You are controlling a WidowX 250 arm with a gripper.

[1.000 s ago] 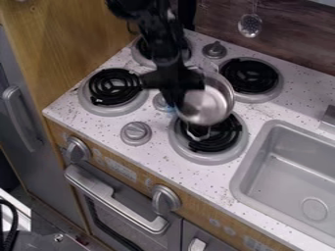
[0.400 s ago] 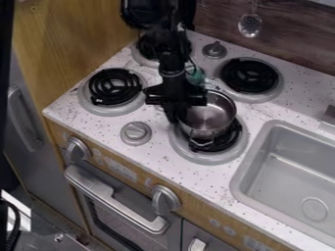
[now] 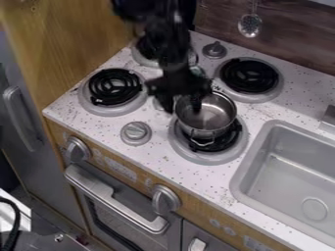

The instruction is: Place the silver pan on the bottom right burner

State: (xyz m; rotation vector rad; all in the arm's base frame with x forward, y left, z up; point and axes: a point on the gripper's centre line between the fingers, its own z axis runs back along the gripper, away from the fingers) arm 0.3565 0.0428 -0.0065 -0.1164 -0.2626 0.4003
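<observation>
The round, shiny silver metal pan [image 3: 212,119] is upright over the back part of the black coil burner [image 3: 229,140] at bottom right. The black robot gripper [image 3: 184,102] is at the pan's upper left edge; I can't tell if it is wide or narrow. The grey sink's [image 3: 241,176] edge is near the burner's right side.

Camera post: high slant over the stove

Lone fixed view; stands above and in front of the table [image 3: 157,154]; looks down at a slant, diagonally across toward the back wall [image 3: 301,41] and wooden side panel [image 3: 72,32]; close in, four burners [image 3: 198,156] in frame, sink [image 3: 291,171] cropped at right; oven handle [image 3: 116,199] at lower left.
</observation>
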